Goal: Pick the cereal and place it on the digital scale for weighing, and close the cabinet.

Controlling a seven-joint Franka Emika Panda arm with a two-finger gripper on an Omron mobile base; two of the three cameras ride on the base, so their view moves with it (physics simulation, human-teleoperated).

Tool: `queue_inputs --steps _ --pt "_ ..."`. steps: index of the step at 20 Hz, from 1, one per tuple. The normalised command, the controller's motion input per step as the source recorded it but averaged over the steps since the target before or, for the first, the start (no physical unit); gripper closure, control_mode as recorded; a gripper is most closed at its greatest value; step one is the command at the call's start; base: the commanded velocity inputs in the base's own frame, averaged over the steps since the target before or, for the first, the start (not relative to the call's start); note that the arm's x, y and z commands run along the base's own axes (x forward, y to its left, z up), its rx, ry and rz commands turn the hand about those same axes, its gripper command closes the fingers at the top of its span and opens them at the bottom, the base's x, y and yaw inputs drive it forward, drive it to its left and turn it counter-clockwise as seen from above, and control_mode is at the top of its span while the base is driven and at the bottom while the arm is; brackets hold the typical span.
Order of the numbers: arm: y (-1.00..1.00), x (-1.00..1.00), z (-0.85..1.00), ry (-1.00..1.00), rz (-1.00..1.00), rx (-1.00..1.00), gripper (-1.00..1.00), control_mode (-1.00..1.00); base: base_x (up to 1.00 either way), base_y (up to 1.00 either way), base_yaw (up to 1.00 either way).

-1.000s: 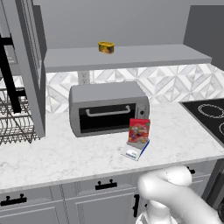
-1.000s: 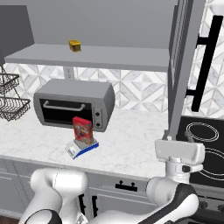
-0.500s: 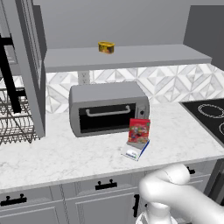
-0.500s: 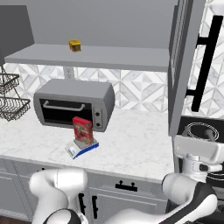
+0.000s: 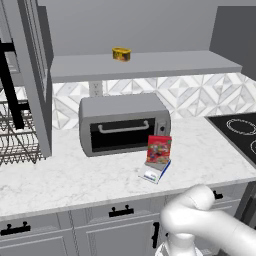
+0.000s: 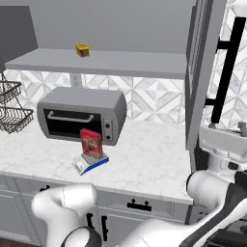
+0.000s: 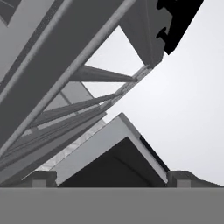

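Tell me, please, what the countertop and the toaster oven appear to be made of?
Countertop: looks like polished white marble or similar stone, given its faint grey veining. Toaster oven: seemingly matte grey metal, with a dark, probably glass door and a bar handle.

in the right base view the arm's white hand climbed from the lower right of the frame, where it had sat low beside the stovetop, to the middle right, just under the open cabinet door's lower edge and close to its black bar handle. the elbow below it rose into the lower right as well. in the left base view the white arm link at the lower right shifted slightly.
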Motion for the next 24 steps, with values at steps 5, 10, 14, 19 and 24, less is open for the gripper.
queue_inputs --steps 5,10,14,19,24 --pt "0.06 -0.06 0.77 -0.29 0.00 -0.02 -1.00 -1.00 0.00 0.00 0.00" --pt "0.76 -0.45 0.62 -0.33 0.08 -0.22 -1.00 -1.00 0.00 0.00 0.00" --pt "1.00 -0.55 0.43 -0.37 0.16 -0.37 -1.00 -1.00 0.00 0.00 0.00" --pt "1.00 -0.34 0.19 -0.27 0.06 -0.41 -1.00 -1.00 0.00 0.00 0.00" --pt "1.00 0.08 0.04 -0.03 -0.09 -0.41 -1.00 -1.00 0.00 0.00 0.00"
